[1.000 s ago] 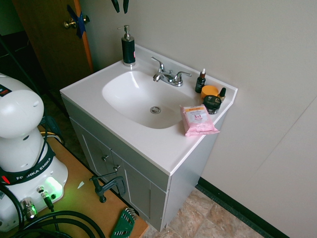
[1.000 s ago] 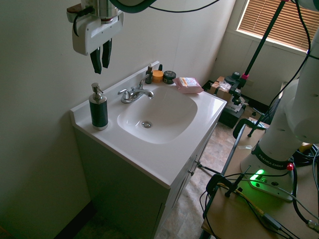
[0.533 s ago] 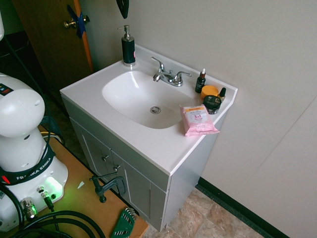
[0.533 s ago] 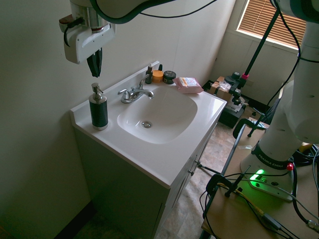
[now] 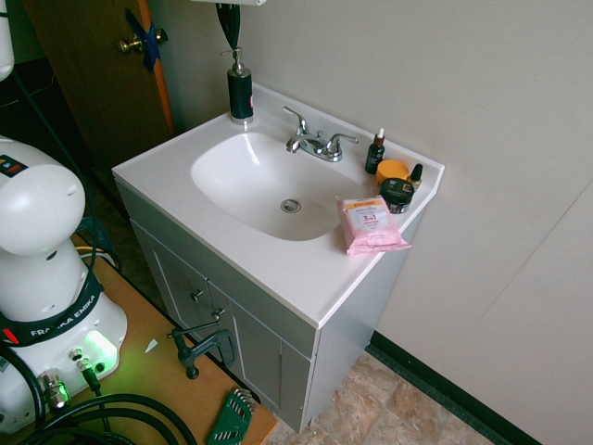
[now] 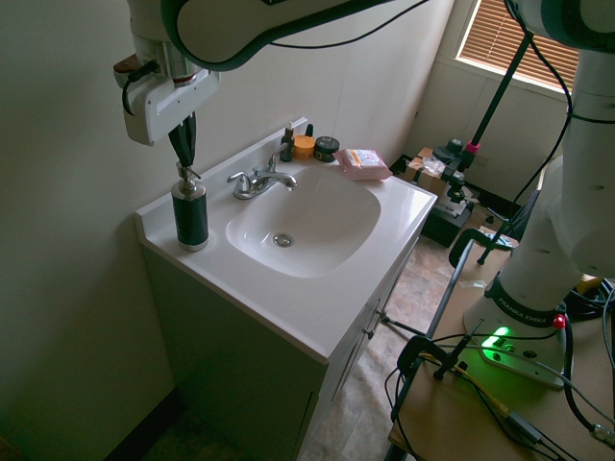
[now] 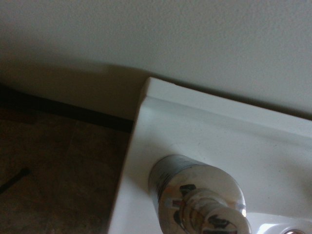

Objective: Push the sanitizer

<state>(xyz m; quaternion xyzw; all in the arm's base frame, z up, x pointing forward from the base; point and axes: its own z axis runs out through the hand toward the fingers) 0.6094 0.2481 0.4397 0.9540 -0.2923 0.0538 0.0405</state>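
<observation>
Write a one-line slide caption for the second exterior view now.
Closed end effector poised at the pump bottle's head, beside the sink.

Gloss and metal around the sink
The sink looked smooth and glossy; the faucet, upper centre of the first exterior view, was shiny metal, like the sanitizer's pump head. The wipes pack looked like glossy plastic film, the door like wood.
</observation>
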